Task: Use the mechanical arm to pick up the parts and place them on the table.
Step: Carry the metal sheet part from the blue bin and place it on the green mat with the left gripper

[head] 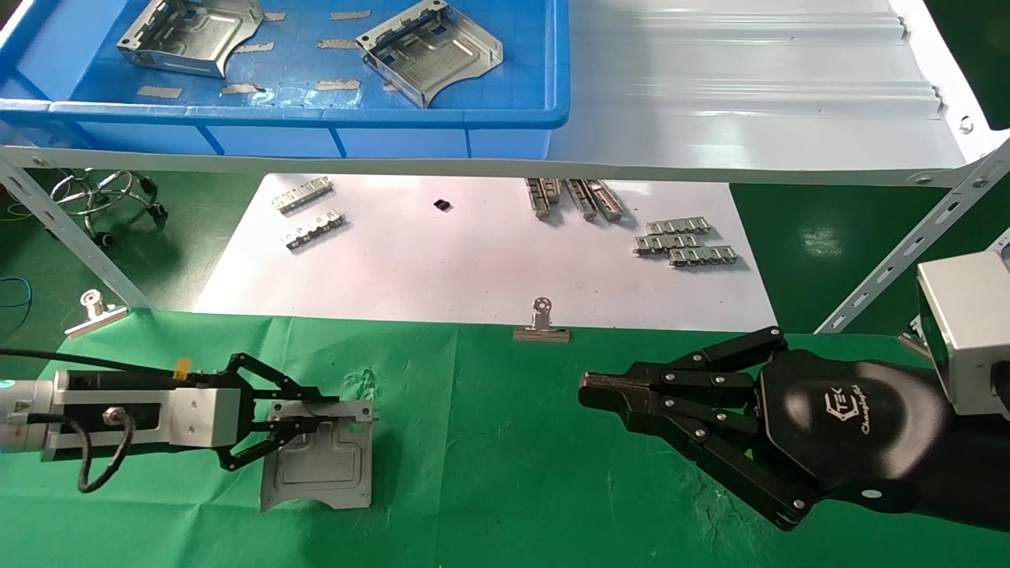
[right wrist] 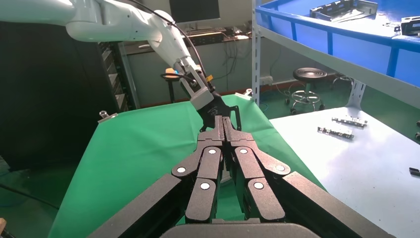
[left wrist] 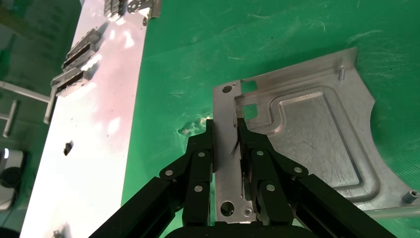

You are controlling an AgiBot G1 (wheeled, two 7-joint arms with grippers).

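Note:
One silver part (head: 323,465) lies flat on the green table (head: 505,442), at the left. My left gripper (head: 319,412) reaches in from the left and is shut on the part's far edge strip. In the left wrist view the gripper (left wrist: 227,131) has that perforated strip filling the gap between its fingers, with the rest of the part (left wrist: 307,129) beside it on the cloth (left wrist: 188,49). Two more parts (head: 189,31) (head: 430,47) lie in the blue bin (head: 316,118). My right gripper (head: 588,392) (right wrist: 223,121) is shut and empty, above the table's right side.
The bin stands on the white shelf (head: 750,95), which overhangs the back of the work area. A white sheet (head: 473,268) behind the cloth holds small toothed strips (head: 686,241) (head: 308,213). Binder clips (head: 541,323) (head: 96,312) stick up along the cloth's far edge.

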